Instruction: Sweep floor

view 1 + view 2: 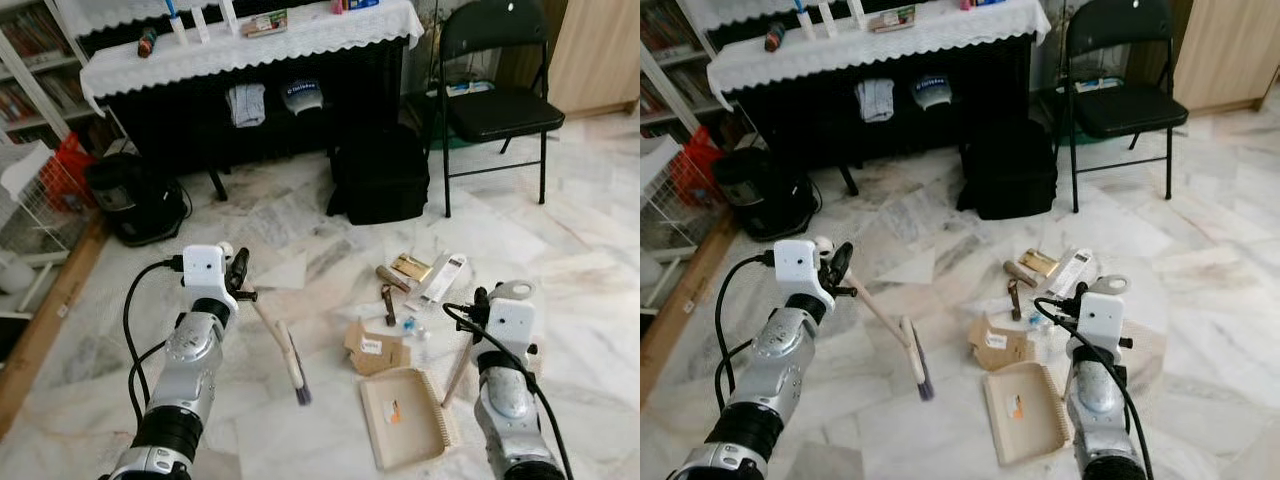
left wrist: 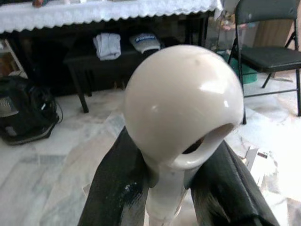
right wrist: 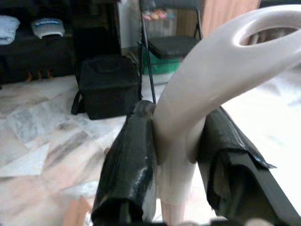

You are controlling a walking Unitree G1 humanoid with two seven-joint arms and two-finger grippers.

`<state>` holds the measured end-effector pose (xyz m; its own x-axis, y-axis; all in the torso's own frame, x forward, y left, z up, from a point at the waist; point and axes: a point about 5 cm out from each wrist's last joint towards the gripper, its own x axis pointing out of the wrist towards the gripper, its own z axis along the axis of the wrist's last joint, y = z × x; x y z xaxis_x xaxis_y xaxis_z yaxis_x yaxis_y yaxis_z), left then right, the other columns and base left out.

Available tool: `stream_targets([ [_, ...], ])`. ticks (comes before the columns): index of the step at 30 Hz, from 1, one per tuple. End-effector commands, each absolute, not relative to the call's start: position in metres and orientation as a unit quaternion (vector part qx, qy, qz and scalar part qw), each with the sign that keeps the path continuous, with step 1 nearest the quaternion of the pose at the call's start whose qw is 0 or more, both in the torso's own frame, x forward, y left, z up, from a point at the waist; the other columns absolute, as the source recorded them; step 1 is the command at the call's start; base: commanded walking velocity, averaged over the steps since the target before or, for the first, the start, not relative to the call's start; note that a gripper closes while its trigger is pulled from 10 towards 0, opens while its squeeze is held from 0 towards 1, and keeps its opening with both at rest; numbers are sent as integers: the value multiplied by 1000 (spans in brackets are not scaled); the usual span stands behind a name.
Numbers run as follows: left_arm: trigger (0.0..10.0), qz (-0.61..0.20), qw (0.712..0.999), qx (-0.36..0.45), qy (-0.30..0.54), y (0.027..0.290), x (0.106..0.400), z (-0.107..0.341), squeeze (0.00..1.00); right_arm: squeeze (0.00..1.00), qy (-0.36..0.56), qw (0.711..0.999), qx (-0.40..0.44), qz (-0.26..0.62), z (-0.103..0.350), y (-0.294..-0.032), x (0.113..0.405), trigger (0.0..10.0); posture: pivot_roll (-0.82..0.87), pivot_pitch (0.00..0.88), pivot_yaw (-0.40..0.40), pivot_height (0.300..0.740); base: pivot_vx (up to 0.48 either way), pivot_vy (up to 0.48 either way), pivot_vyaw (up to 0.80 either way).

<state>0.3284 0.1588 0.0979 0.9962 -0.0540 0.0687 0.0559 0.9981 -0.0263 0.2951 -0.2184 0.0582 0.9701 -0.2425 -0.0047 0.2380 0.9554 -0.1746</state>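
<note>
My left gripper point(image 1: 238, 272) is shut on the cream handle of a small broom point(image 1: 287, 355), whose dark bristles rest on the marble floor. Its rounded handle end point(image 2: 183, 108) sits between the two black fingers point(image 2: 117, 188). My right gripper point(image 1: 483, 300) is shut on the looped handle point(image 3: 225, 56) of a tan dustpan point(image 1: 405, 415) lying flat on the floor. Litter lies between them: cardboard pieces point(image 1: 375, 347), a brown wrapper point(image 1: 410, 267), a white packet point(image 1: 443, 277) and small scraps.
A black bag point(image 1: 380, 175) and a black folding chair point(image 1: 495, 100) stand ahead. A cloth-covered table point(image 1: 250, 45) with a dark bench under it lines the far wall. A black appliance point(image 1: 135, 195) and a white wire rack point(image 1: 35, 200) stand at left.
</note>
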Motion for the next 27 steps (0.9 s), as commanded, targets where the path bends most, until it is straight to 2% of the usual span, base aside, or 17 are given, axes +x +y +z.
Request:
stream_targets([
  [1, 10000, -19, 999, 1, -40, 159, 325, 94, 0, 0, -20, 990, -95, -104, 76, -217, 302, 10000, -282, 0, 14, 740, 0, 0, 0],
  [7, 10000, 0, 999, -15, -30, 147, 311, 78, 0, 0, -27, 990, -106, -89, 88, -231, 305, 10000, -243, 0, -31, 740, 0, 0, 0],
  [14, 10000, 10, 1000, -8, -19, 148, 299, 67, 0, 0, -5, 993, -98, -73, 83, -225, 310, 10000, -183, 0, -38, 740, 0, 0, 0],
  [19, 10000, 23, 999, 4, -25, 157, 295, 68, 0, 0, 13, 995, -85, -60, 74, -215, 312, 10000, -134, 0, -43, 740, 0, 0, 0],
  [27, 10000, 36, 999, 19, -29, 175, 294, 71, 0, 0, 17, 996, -71, -58, 69, -204, 313, 10000, -122, 0, -6, 740, 0, 0, 0],
])
